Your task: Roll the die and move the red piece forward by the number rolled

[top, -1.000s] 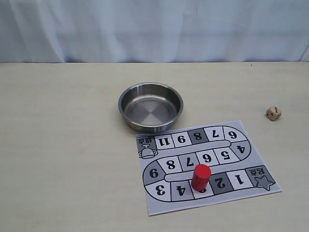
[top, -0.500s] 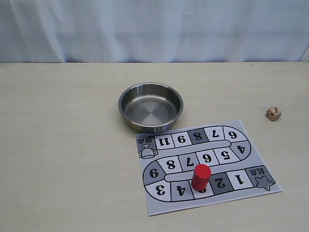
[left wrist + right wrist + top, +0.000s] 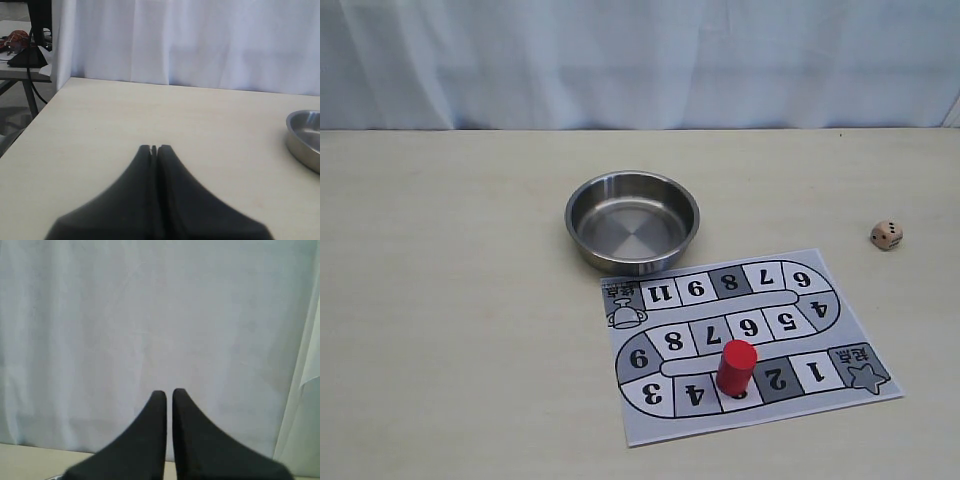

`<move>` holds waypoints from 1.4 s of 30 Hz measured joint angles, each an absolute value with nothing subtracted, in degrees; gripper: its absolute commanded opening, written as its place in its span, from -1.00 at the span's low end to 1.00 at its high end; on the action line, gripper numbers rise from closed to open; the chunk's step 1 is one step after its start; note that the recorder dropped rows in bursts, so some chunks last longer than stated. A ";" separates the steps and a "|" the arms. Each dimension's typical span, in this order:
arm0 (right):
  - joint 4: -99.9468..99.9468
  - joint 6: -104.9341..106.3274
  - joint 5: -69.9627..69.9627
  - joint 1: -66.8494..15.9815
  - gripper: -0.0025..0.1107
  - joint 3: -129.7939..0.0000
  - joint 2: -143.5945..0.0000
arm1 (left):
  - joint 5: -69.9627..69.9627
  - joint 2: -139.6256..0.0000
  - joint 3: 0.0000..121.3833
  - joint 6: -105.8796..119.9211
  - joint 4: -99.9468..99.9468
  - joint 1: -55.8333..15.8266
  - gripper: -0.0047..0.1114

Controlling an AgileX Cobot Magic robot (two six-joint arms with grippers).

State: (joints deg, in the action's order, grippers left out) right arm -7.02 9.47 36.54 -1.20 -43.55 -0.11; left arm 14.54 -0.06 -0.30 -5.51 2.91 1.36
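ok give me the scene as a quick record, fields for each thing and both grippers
die: on the bare table, right of the board, apart from it
red piece: upright on the board, on the square between 2 and 4
bowl: steel, empty, behind the board
left gripper: shut, empty
right gripper: shut to a thin slit, empty

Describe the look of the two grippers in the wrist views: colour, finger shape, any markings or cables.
The left gripper and the right gripper look alike. Each has two plain matte black fingers, broad at the base and curving in to narrow blunt tips. No markings, labels or cables show on them. The arms themselves appear in no view.
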 measured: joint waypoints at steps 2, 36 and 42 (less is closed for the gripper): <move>-7.02 9.47 34.71 -1.20 -0.89 -40.90 -0.11 | 14.54 -0.06 -0.30 -5.51 2.91 1.36 -0.92; 1.97 2.01 0.68 -1.20 -0.89 -0.17 -0.22 | 14.54 -0.06 -0.30 -5.51 2.91 1.36 -0.92; 4.40 0.00 5.95 -1.20 -0.89 -0.17 -0.22 | 14.54 -0.06 -0.30 -5.51 2.91 1.36 -0.92</move>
State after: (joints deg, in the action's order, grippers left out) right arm 4.40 0.00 5.95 -1.20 -0.17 -0.22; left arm 14.54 -0.06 -0.30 -5.51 2.91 1.36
